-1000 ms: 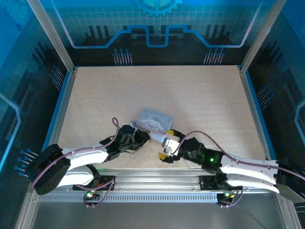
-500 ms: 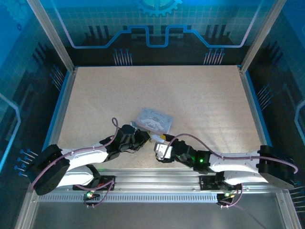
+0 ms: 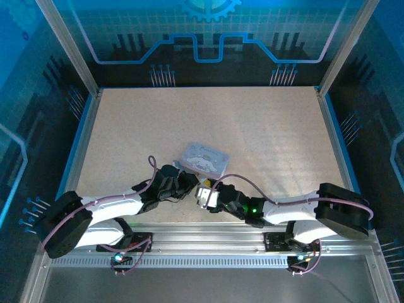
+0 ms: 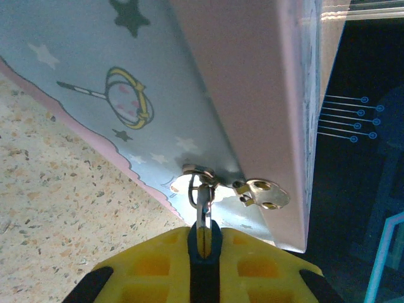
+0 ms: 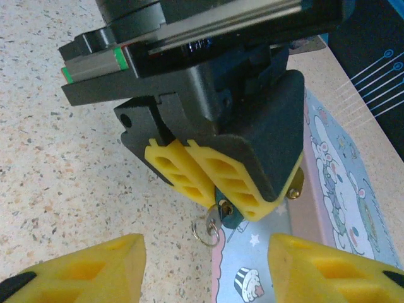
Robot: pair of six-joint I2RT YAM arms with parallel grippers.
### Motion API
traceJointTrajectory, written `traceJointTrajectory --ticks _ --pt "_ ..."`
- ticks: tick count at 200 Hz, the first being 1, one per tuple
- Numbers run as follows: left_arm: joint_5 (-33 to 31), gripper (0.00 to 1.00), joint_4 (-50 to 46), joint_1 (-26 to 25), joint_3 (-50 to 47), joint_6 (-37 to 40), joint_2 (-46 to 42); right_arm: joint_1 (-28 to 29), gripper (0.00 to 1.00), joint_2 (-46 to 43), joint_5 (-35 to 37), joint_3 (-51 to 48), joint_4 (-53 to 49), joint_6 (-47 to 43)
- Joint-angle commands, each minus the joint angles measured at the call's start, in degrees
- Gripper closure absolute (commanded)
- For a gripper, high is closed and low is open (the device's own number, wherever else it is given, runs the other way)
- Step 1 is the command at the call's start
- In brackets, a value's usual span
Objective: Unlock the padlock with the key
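Observation:
The padlock (image 5: 230, 214), a tiny teal body, is pinched between the yellow fingers (image 5: 208, 172) of my left gripper (image 4: 205, 237), which is shut on it. Its silvery shackle (image 4: 203, 205) runs up to a small ring on the lilac tin (image 4: 126, 95). The key (image 5: 211, 219) sticks out of the padlock's underside, and a thin wire ring (image 5: 206, 233) hangs from it. My right gripper (image 5: 205, 265) is open just in front of the key, one yellow fingertip on each side and nothing between them. From above, both grippers (image 3: 187, 184) (image 3: 203, 194) meet at the tin's near edge.
The tin (image 3: 203, 159) with its cartoon lid lies on the speckled table (image 3: 265, 132), just beyond both grippers. A brass latch plate (image 4: 262, 192) sticks out of the tin's edge beside the shackle. Metal rails and blue walls border the table.
My right arm has swung left and forward until its gripper faces the left one. Its jaws have narrowed but remain apart. The left arm has held still with the padlock.

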Motion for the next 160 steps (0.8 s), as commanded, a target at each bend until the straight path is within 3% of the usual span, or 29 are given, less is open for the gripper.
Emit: traceJointTrajectory --ticks 1,98,160 --pt "-0.22 1.0 1.68 -0.41 1.5 -0.97 -1.19 0.61 0.49 1.56 1.28 1.71 3.85 1.1" --pt "-0.11 1.0 2.04 -0.39 1.35 -1.21 -1.06 0.63 0.68 5.43 3.16 2.11 6.69 2.21" --pt "0.05 1.0 2.3 -0.36 1.44 -1.19 -0.91 0.58 0.74 7.04 4.18 2.31 8.47 2.61"
